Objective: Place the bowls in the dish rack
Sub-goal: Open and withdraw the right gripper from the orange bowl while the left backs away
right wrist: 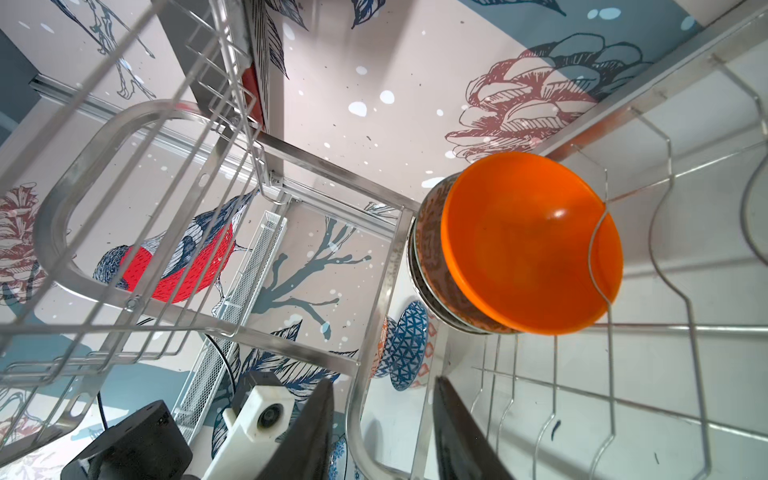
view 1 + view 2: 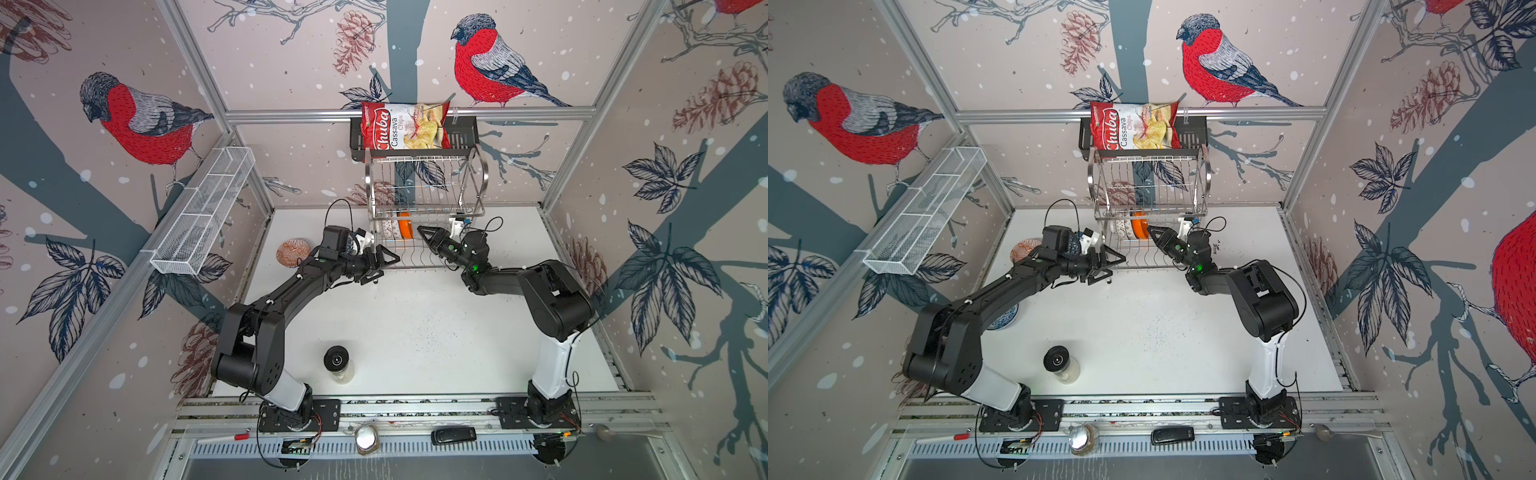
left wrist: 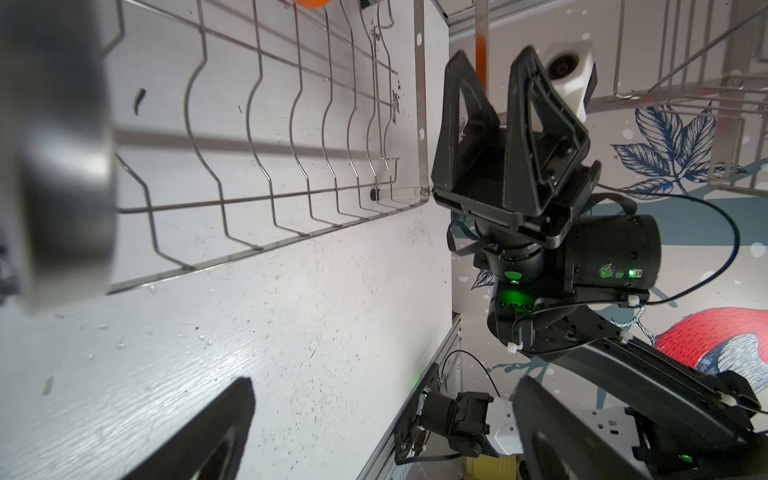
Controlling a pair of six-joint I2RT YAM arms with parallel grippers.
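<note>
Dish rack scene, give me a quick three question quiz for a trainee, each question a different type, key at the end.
1. True or false: the plain bright orange bowl stands on edge in the lower tier of the shiny two-tier steel wire dish rack.
2. Where is the red-orange patterned round bowl? A on the rack's upper tier; B on the white table, left of the rack in both top views; C stacked inside the orange bowl.
3. In a few words: what does the right gripper hold?
Key: 1 true; 2 B; 3 nothing, it is open and empty.
</note>
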